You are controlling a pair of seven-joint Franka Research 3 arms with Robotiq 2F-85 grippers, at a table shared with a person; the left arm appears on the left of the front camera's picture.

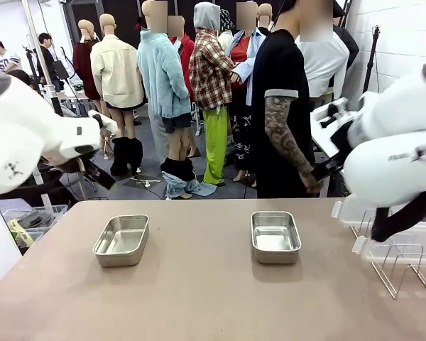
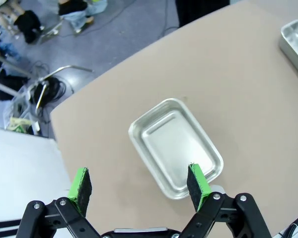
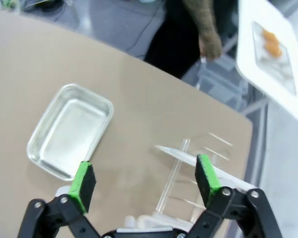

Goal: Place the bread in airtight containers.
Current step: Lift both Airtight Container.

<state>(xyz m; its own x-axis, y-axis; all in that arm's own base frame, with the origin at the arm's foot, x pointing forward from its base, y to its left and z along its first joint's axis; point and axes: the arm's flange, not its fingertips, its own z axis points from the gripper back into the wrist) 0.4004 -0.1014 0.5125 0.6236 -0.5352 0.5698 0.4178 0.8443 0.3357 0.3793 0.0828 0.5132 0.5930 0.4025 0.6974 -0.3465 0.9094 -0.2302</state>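
Two airtight containers, small steel tubs without lids, stand empty on the tan table: the left tub (image 1: 121, 240) and the right tub (image 1: 275, 236). My left gripper (image 2: 139, 186) hangs open high above the left tub (image 2: 176, 146), nothing between its green pads. Open too, my right gripper (image 3: 145, 177) hovers high over the table between the right tub (image 3: 69, 130) and a wire rack (image 3: 188, 168). Two small golden-brown pieces, probably the bread (image 3: 272, 43), lie on a white side table beyond the table's corner, too blurred to be sure.
The wire rack (image 1: 401, 266) with clear lids stands at the table's right edge. A person in a black T-shirt (image 1: 277, 85) stands at the far side, hand (image 3: 208, 44) hanging down. Plastic bins (image 1: 28, 220) sit on the floor at left.
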